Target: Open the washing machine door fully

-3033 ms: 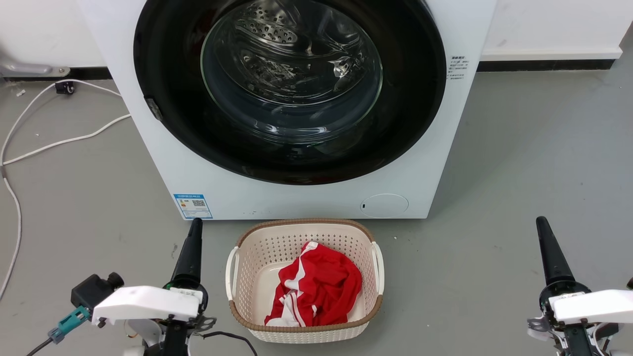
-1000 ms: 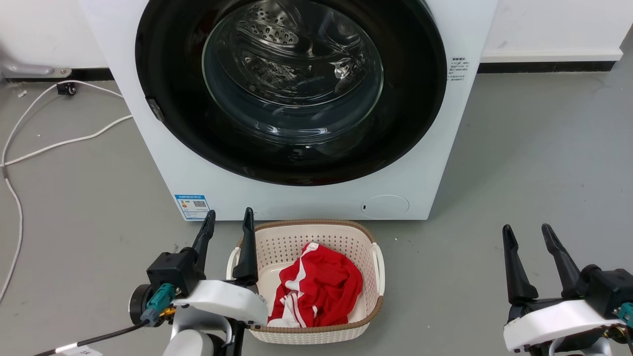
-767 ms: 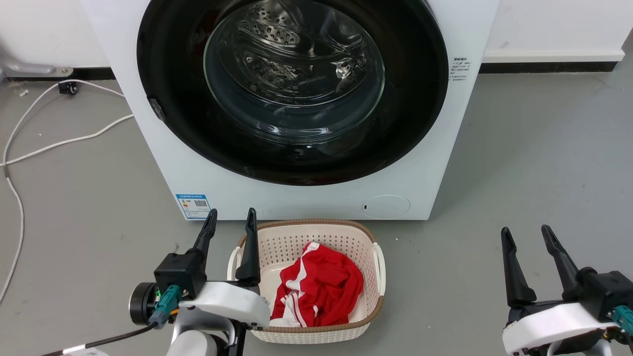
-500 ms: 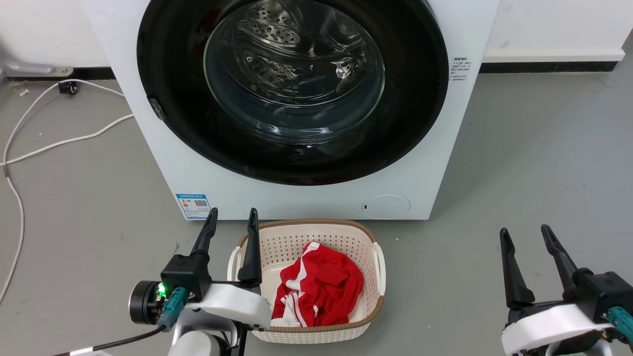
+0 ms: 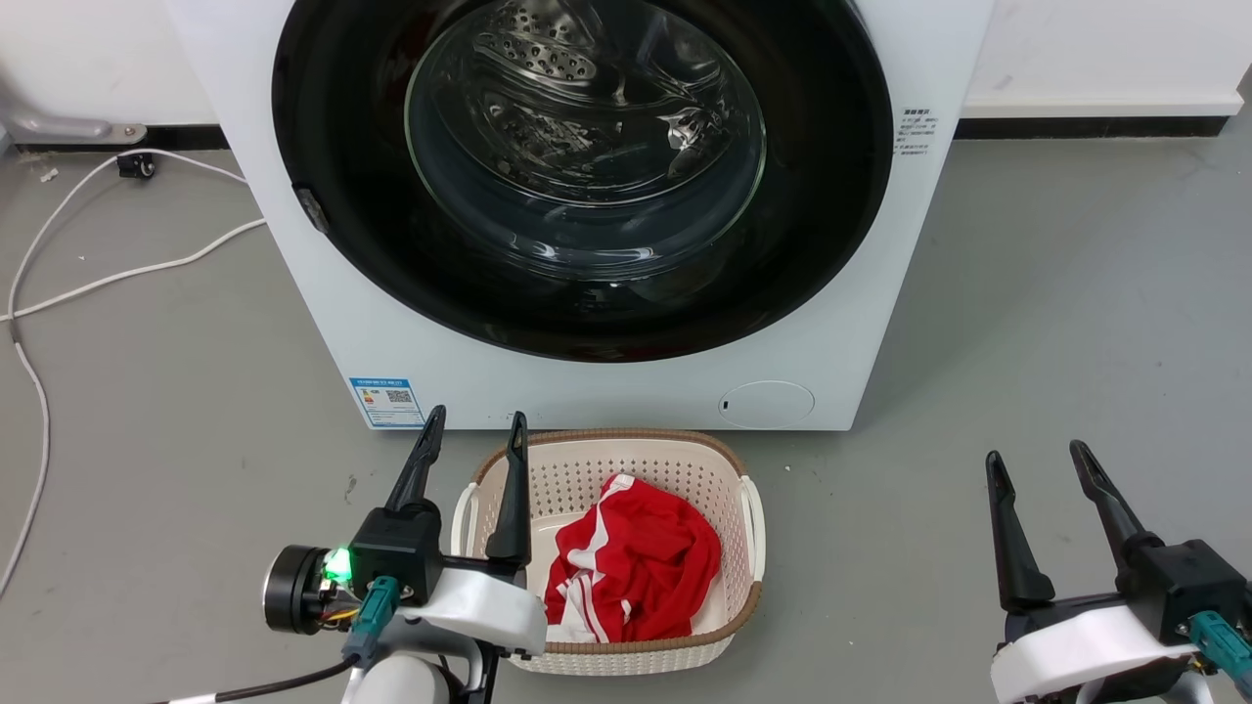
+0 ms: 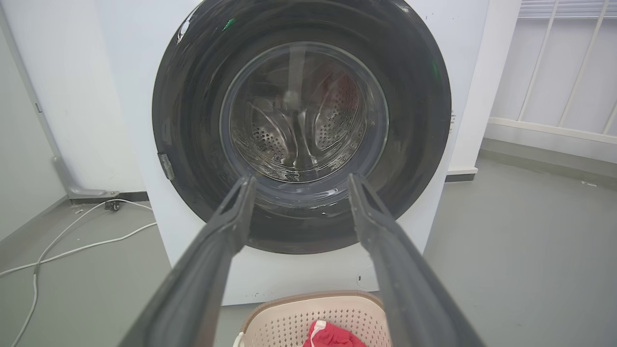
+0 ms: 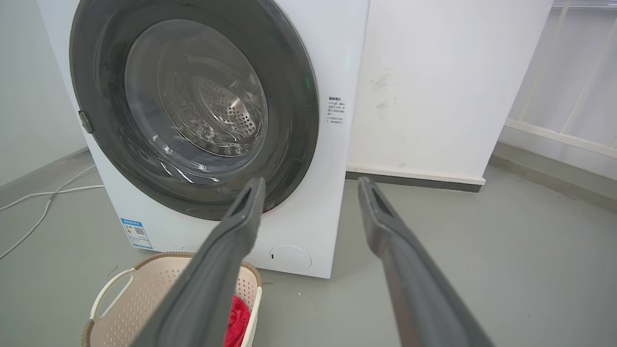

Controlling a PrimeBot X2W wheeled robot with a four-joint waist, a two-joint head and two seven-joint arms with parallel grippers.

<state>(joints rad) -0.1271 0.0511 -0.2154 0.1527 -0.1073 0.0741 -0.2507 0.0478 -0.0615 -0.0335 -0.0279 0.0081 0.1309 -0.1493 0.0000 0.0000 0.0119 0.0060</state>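
Before the washing machine door [image 5: 584,176], fingers [image 5: 513,489] gape empty.

Cream laundry basket [image 5: 606,458] on grey floor [image 5: 1027,293], red-and-white garment [image 5: 636,562] inside, white cable [image 5: 147,267] lying at left

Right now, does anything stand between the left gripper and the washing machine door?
Nothing visible does. The left gripper, open, points at the shut washing machine door across free space. The laundry basket sits lower, on the floor before the machine, under that path.
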